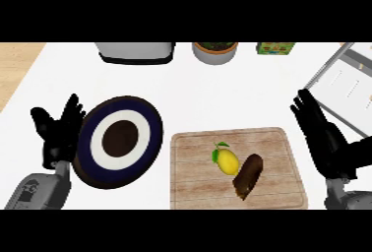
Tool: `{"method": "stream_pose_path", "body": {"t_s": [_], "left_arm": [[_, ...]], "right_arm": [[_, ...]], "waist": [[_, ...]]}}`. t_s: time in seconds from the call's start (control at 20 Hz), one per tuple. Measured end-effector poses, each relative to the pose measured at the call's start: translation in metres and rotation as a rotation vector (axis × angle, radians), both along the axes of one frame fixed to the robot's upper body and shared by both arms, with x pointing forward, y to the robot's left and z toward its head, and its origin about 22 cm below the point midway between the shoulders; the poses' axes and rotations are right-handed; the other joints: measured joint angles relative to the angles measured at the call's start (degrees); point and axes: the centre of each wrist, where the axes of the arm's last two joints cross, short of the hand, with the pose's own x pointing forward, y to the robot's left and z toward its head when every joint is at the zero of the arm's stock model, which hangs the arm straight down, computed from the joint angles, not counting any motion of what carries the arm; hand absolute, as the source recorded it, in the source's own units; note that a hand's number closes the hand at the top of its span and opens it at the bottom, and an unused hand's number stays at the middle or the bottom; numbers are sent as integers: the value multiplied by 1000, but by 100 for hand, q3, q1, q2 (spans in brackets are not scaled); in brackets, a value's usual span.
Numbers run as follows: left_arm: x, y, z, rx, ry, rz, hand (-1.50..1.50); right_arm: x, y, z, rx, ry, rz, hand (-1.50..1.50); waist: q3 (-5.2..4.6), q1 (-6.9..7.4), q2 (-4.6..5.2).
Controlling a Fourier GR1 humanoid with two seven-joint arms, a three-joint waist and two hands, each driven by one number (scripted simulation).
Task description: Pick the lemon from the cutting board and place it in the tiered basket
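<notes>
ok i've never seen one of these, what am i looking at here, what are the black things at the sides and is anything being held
This is a single view from the robot's own head, looking steeply down at a white kitchen counter. The black shapes at the sides are its two hands on grey forearms: the left hand beside a dark blue and white plate, the right hand by the right edge. Both have straight fingers and hold nothing.

In the middle lies a wooden cutting board. On it are a yellow lemon with a green leaf and, beside it, a dark brown oblong object that I cannot identify. Whether the two touch is hard to tell.

Along the back edge are a grey and white appliance, a potted plant and a small green box. At the far right stands a grey wire-framed rack, probably the tiered basket.
</notes>
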Motion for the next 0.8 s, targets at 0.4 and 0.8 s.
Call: {"method": "stream_pose_path", "body": {"t_s": [0.4, 0.8], "left_arm": [[3, 23, 27, 254, -133, -102, 0], [-4, 18, 26, 329, -170, -194, 0]], "right_arm": [[14, 23, 8, 5, -117, 11, -150], [-26, 20, -15, -268, -26, -259, -150]], "waist": [[-30, -315, -68], [-61, -292, -31]]}}
